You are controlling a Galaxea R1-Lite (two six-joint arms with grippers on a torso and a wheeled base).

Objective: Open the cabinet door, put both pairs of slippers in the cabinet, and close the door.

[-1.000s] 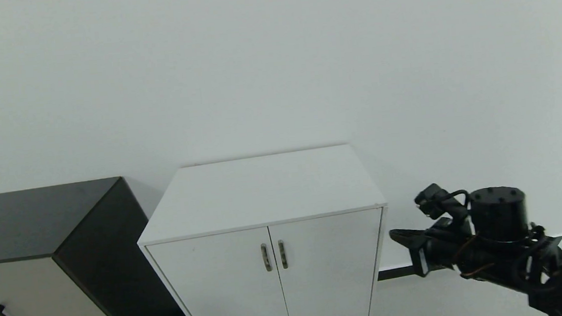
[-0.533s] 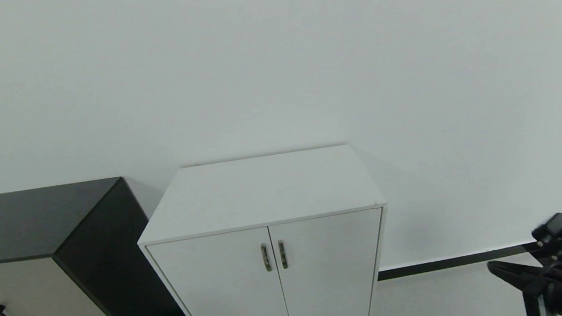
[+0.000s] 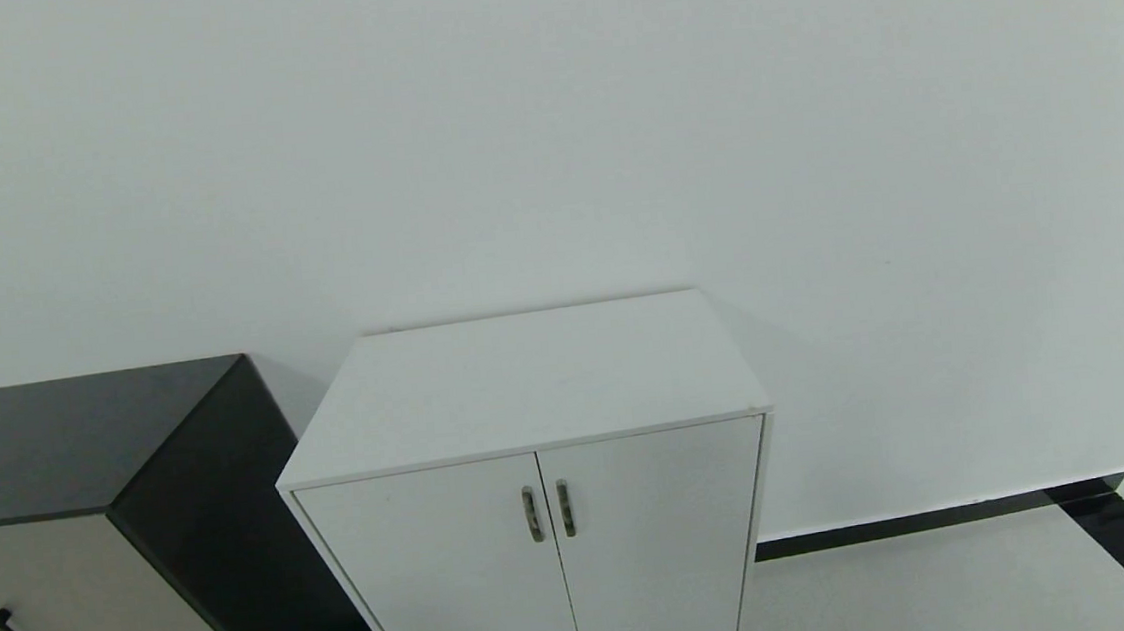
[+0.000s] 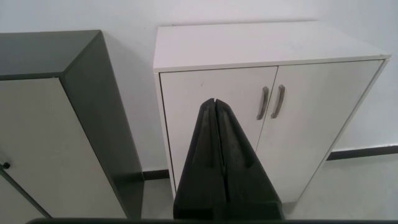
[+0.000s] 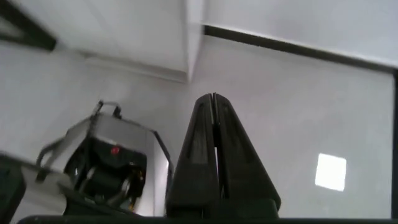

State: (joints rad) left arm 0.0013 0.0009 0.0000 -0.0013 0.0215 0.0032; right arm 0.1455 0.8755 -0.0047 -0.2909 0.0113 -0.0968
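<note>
The white two-door cabinet (image 3: 533,458) stands against the wall with both doors closed and a pair of metal handles (image 3: 548,510) at the middle seam. In the left wrist view the cabinet (image 4: 267,93) is straight ahead, and my left gripper (image 4: 215,109) is shut with nothing in it, a short way in front of the left door. My right gripper (image 5: 213,102) is shut and empty, held over pale floor.
A black-topped cabinet (image 3: 82,464) with pale doors stands close to the white cabinet's left side. A black skirting strip (image 3: 939,518) runs along the wall's foot on the right. Open pale floor (image 3: 925,588) lies to the right of the cabinet.
My right arm has moved to the right, out of the head view. The cabinet and its doors have stayed as they were.
</note>
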